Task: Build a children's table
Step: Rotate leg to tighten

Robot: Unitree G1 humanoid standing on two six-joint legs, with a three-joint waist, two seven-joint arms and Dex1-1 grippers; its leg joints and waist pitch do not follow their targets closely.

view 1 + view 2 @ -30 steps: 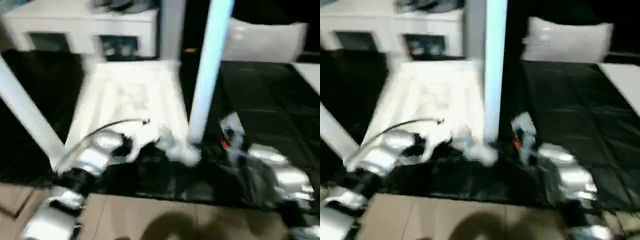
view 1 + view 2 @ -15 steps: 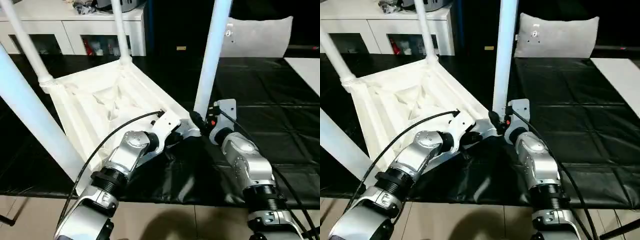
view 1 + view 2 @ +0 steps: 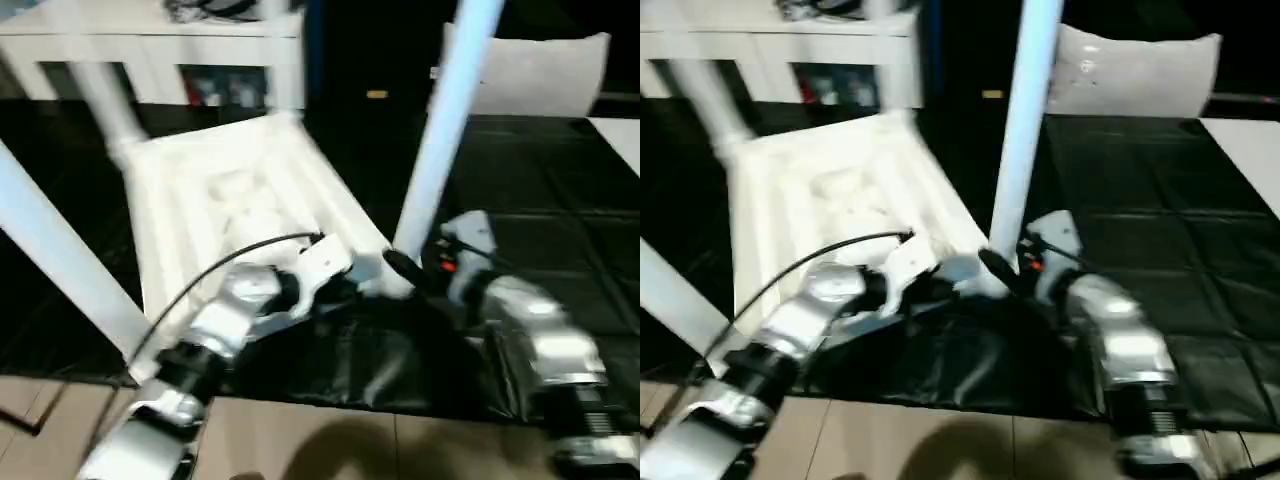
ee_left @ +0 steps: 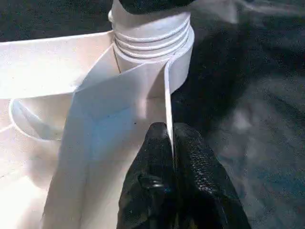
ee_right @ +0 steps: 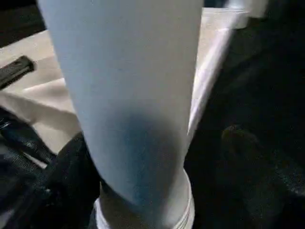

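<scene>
The white plastic rectangular table top (image 3: pixel 230 200) lies underside up on the black-covered work surface (image 3: pixel 540 170), its ribs facing me, with long tapered white tubular legs standing in its round corner sockets. My left claw (image 4: pixel 170 138) is pinched shut on the thin rim wall of the top, just beside the near corner socket (image 4: pixel 152 43) at about 5 o'clock of the top. My right claw (image 3: pixel 400 268) sits at the base of the near white leg (image 3: pixel 440 140); one black finger (image 5: pixel 66 181) presses the tube's side, but the pair is opening.

My worry is the leg seating crooked: if I push or twist while the tube leans, the ridged collar could bind in the socket. The rim I pinch is thin and slick, so it could slip free and let the whole top skate across the black cover. The legs at 7, 10 and 1 o'clock would then swing with it.
</scene>
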